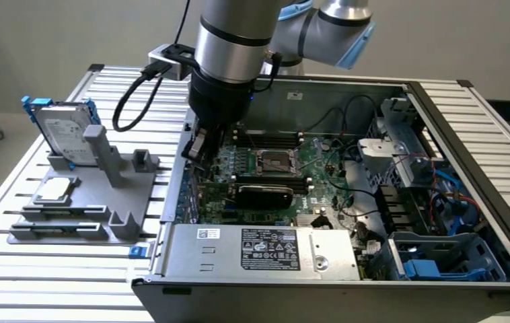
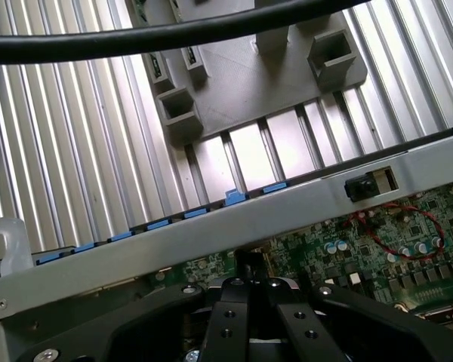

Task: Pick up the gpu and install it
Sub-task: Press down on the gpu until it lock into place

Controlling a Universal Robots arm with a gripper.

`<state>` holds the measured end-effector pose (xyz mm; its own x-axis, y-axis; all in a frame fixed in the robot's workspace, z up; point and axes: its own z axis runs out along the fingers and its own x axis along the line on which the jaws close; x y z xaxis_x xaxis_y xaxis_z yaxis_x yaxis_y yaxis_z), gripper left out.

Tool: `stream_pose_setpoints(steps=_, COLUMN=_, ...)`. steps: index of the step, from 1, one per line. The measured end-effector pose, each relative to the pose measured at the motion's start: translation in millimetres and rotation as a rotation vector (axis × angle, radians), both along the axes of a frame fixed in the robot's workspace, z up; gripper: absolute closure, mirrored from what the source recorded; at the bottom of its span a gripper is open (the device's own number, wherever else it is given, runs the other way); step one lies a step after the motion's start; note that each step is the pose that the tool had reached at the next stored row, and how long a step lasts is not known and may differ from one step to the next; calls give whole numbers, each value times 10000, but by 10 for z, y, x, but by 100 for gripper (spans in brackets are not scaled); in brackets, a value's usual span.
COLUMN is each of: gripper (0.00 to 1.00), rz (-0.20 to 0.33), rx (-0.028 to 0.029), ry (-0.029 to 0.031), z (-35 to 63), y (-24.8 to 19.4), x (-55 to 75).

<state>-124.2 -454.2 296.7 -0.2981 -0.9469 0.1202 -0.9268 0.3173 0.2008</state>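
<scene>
The scene is seen from above and in front by the exterior view, at middle distance. The computer case wall, motherboard and grey fixture are seen closely, downward, from the wrist; these are shared.

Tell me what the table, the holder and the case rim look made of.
Table: probably bare aluminium, silvery ribbed slats with a dull sheen.
Holder: likely matte grey plastic, uniform and without glints.
Case rim: seemingly grey sheet metal, thin, flat and smooth.
</scene>
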Motion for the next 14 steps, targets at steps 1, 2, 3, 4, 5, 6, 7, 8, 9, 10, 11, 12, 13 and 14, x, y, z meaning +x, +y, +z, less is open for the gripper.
stream_pose_setpoints(steps=1, gripper=89, rz=0, rx=1, ry=0, z=-1, y=1, x=-1)
stream_pose_setpoints(steps=2, gripper=89, rz=0, rx=2, ry=-1, z=-1, y=2, x=-2)
stream_pose_setpoints(steps=3, gripper=89, rz=1, rx=2, ry=0, z=-2, y=4, x=-3)
stream_pose_setpoints(steps=4, gripper=89, rz=1, rx=1, ry=3, z=-1, y=5, x=-4)
stream_pose_setpoints(steps=5, gripper=89, rz=1, rx=0, ry=5, z=0, y=7, x=-6)
stream_pose_setpoints(steps=6, gripper=89, rz=1, rx=0, ry=6, z=0, y=7, x=-7)
stream_pose_setpoints(steps=7, gripper=89, rz=0, rx=0, ry=7, z=0, y=8, x=-10)
stream_pose_setpoints(steps=8, gripper=89, rz=0, rx=0, ry=8, z=0, y=9, x=-12)
stream_pose_setpoints(steps=9, gripper=89, rz=1, rx=0, ry=9, z=0, y=11, x=-14)
stream_pose_setpoints(steps=10, gripper=89, rz=0, rx=0, ry=10, z=0, y=12, x=-16)
stream_pose_setpoints(steps=11, gripper=89, rz=1, rx=0, ry=12, z=0, y=12, x=-19)
stream_pose_setpoints(steps=12, gripper=89, rz=0, rx=0, ry=12, z=0, y=13, x=-21)
stream_pose_setpoints(steps=13, gripper=89, rz=0, rx=-1, ry=14, z=0, y=14, x=-23)
stream_pose_setpoints(steps=14, gripper=89, rz=1, rx=0, ry=14, z=0, y=14, x=-25)
